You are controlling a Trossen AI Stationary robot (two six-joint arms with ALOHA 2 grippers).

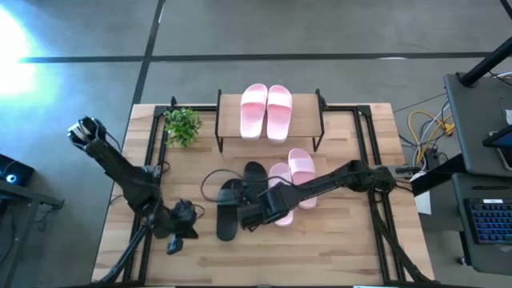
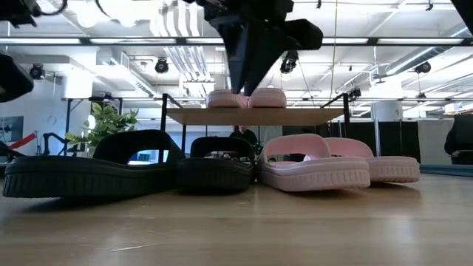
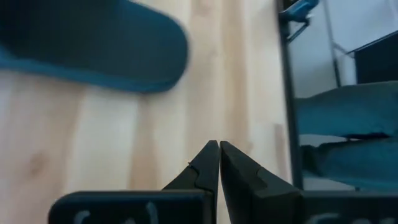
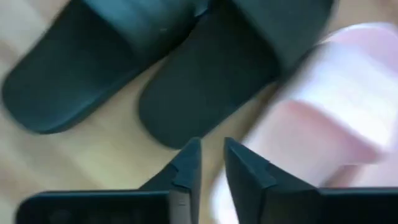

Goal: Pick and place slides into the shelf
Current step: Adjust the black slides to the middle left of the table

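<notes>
Two light pink slides (image 1: 266, 111) lie side by side, soles down, on the shelf's top board (image 1: 306, 117) at the far middle of the table. On the tabletop in front of the shelf lie two black slides (image 1: 228, 210) (image 1: 254, 178) and two more pink slides (image 1: 280, 188) (image 1: 302, 174). My right gripper (image 1: 246, 218) hangs above the near ends of the inner black and pink slides (image 4: 311, 118), its fingers a narrow gap apart and around nothing. My left gripper (image 1: 189, 224) is shut and sits low to the left of the outer black slide (image 3: 93, 43).
A small potted plant (image 1: 182, 126) stands left of the shelf. My right arm's black cable (image 1: 210, 186) loops in the air above the black slides. Black frame rails (image 1: 154, 148) run along the table's left and right sides. Bare wood (image 1: 320, 248) lies near the front edge.
</notes>
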